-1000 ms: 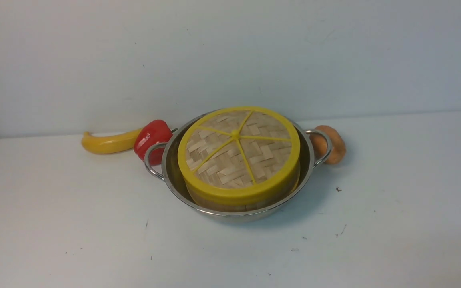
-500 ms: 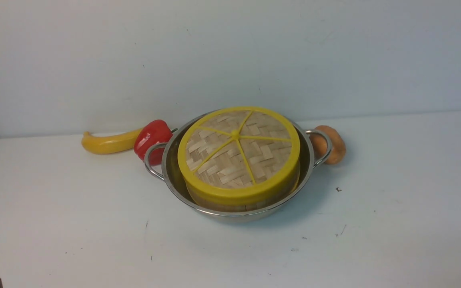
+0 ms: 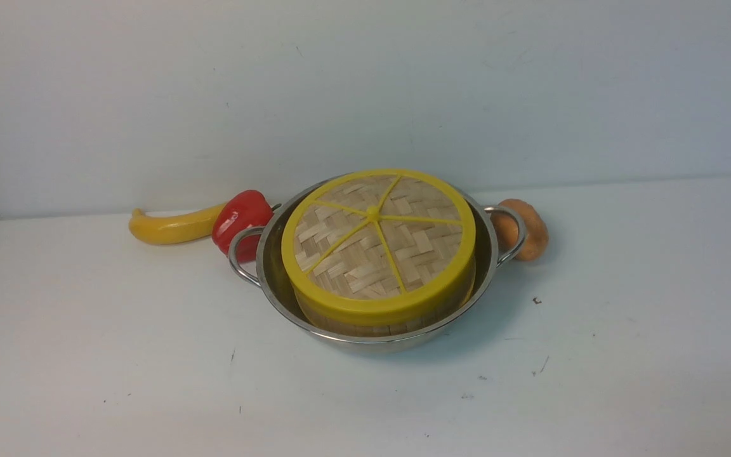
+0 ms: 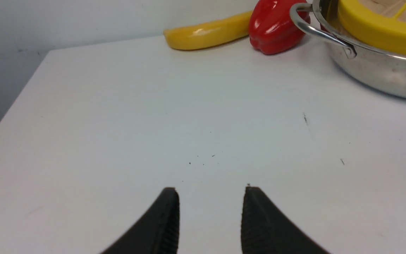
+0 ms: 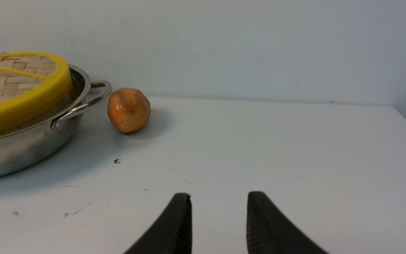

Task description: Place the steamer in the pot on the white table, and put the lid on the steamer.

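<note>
Centre of your front view: the lid sits on the steamer inside the pot on the white table. Left gripper parted, empty; pot at that frame's upper right. Right gripper parted, empty; pot at that frame's left edge.
</note>
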